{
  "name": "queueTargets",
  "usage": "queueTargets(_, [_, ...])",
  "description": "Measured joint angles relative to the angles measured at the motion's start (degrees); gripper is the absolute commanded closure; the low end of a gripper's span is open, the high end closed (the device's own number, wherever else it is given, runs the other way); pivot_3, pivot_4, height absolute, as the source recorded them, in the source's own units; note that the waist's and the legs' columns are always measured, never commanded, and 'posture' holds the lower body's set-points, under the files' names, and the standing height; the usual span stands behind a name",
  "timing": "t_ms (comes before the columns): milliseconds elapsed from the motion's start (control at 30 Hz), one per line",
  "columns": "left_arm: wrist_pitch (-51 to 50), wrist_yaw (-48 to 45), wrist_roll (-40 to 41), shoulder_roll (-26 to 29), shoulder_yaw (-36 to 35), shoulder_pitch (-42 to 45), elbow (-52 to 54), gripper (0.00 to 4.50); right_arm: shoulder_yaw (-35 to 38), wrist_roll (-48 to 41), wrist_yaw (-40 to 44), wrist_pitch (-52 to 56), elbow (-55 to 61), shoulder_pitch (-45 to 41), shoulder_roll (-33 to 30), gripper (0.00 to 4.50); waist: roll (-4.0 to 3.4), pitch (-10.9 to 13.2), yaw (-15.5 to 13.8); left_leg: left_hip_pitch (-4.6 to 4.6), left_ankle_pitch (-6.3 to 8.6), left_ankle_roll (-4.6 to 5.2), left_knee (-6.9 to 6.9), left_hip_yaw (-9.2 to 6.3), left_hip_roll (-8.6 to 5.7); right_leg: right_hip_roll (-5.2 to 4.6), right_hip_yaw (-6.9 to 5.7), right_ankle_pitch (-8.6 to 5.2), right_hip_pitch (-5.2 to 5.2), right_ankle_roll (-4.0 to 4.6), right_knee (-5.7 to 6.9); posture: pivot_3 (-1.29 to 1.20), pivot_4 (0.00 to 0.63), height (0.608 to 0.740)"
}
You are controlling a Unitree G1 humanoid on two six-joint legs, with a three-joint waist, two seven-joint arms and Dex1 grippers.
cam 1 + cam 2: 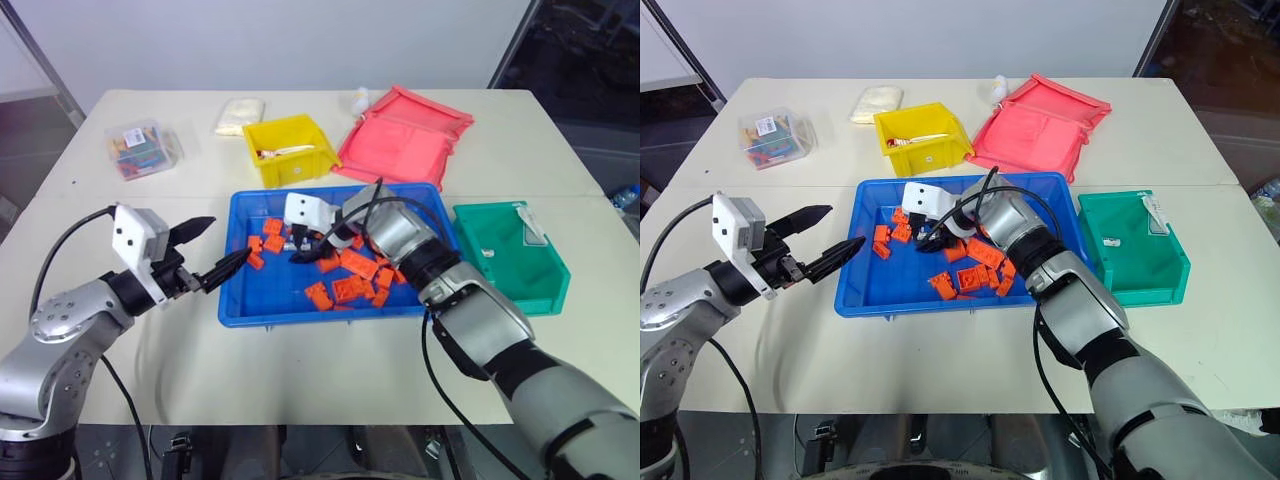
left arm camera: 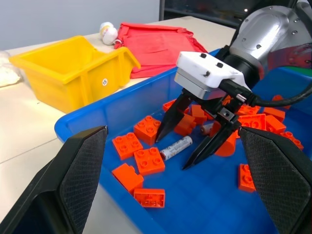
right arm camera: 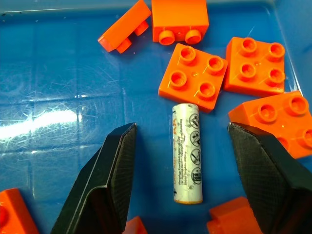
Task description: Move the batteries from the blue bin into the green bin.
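Note:
The blue bin (image 1: 233, 290) sits mid-table, holding several orange bricks and a white battery (image 3: 187, 152) that lies flat on its floor. My right gripper (image 3: 181, 126) reaches down into the bin and stands open, one finger on each side of the battery (image 2: 176, 147), with a gap between each pad and it. My left gripper (image 1: 230, 238) hovers open and level just outside the bin's left wall, holding nothing. The green bin (image 1: 510, 260) stands right of the blue bin, with a clear packet at its back.
Orange bricks (image 1: 350, 275) crowd close around the battery. Behind the blue bin stand a yellow bin (image 1: 290, 148) and a pink-red flat tray (image 1: 405, 135). A clear box of coloured pieces (image 1: 143, 147) and a white bag (image 1: 240, 113) lie at the back left.

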State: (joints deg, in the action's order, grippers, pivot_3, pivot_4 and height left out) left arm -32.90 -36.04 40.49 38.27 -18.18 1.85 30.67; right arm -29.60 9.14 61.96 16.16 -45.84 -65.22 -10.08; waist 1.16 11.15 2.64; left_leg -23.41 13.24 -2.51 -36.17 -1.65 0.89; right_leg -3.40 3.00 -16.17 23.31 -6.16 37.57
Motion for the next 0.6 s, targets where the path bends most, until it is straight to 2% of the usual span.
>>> queueTargets(100, [0.17,-0.01,-0.01,-0.02,0.0,-0.04,0.0,0.0,-0.53,0.99,2.06,-1.84,-1.82,-0.95,0.37,3.81,0.0,0.0,-0.02,0.0,0.0,0.0,0.0,0.0,0.0,0.0,0.0,0.0,-0.02,0.0,0.0,0.0,0.15,0.74])
queueTargets(133, [0.29,-0.01,-0.01,-0.08,0.0,-0.09,0.0,0.0,-0.55,1.24,2.59,-2.28,-2.12,-1.14,0.47,4.4,0.0,0.0,-0.02,0.01,0.0,0.0,0.0,0.0,0.0,0.0,0.0,0.0,-0.02,0.0,0.0,0.0,0.15,0.74])
queueTargets(467, [0.74,-0.05,0.49,-0.33,0.0,-0.34,-0.01,0.0,1.14,2.42,1.88,-1.68,-1.54,-1.61,-0.34,4.48,-0.02,0.01,-0.19,-0.04,0.0,-0.01,-0.01,-0.03,-0.02,-0.03,-0.01,0.0,0.01,0.0,0.0,0.0,0.15,0.74])
queueTargets(600, [0.62,-1.72,2.7,0.13,0.3,3.61,-0.43,0.0,6.89,-0.75,4.08,6.74,12.61,-1.67,-7.21,4.48,-0.03,0.06,-0.56,-0.24,-0.02,-0.03,-0.02,-0.06,-0.08,-0.14,-0.04,0.01,0.15,-0.01,-0.02,0.0,0.15,0.74])
